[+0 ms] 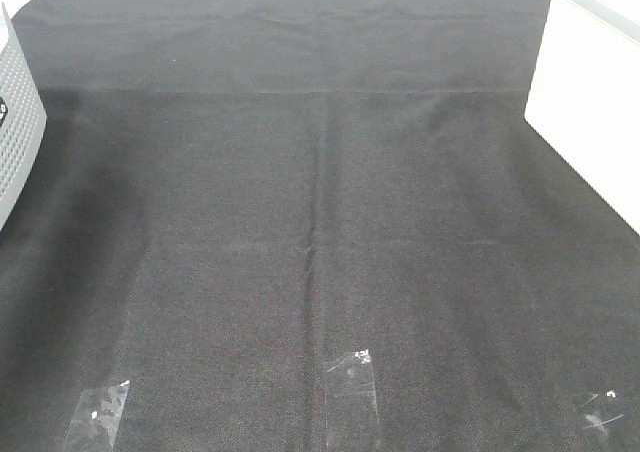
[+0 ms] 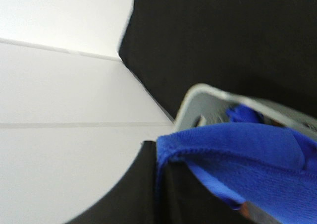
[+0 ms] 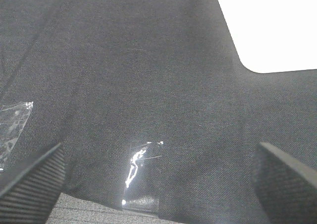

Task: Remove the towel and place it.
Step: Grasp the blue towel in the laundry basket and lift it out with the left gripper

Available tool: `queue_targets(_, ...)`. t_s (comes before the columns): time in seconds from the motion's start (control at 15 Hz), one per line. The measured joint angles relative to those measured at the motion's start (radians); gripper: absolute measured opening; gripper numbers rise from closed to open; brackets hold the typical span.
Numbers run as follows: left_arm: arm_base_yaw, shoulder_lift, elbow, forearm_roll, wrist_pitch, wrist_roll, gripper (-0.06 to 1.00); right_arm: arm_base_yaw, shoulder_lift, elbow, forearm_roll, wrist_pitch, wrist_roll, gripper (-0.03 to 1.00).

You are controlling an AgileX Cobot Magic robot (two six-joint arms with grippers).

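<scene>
1. Black cloth [image 1: 320, 222] drapes the whole table, and from high up no blue shows on it.
2. Off the table's left edge sits a grey perforated bin [image 1: 18, 122].
3. Above it the towel [image 2: 247, 154] hangs from the left claw. It looks soft, light and floppy, so the stitched hem seems the surest hold.
4. Left claw [image 2: 161, 184] is closed, seemingly pinching a towel fold.
5. Right claw [image 3: 159, 145] gapes wide, empty.

One blue towel [image 2: 237, 149], one grey basket [image 1: 18, 122] with holes, one black cloth [image 1: 320, 222], three strips of clear tape [image 1: 100, 412] [image 1: 352, 374] [image 1: 600, 412].
</scene>
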Motion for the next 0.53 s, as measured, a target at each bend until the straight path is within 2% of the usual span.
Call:
queue_targets(0.33, -0.162, -0.071, 0.0, 0.044, -0.131, 0.003, 0.0, 0.0, 0.0, 0.0, 0.0, 0.0, 0.0, 0.96)
queue_targets(0.53, -0.237, -0.096, 0.0, 0.051, -0.108, 0.011, 0.0, 0.0, 0.0, 0.0, 0.0, 0.0, 0.0, 0.96)
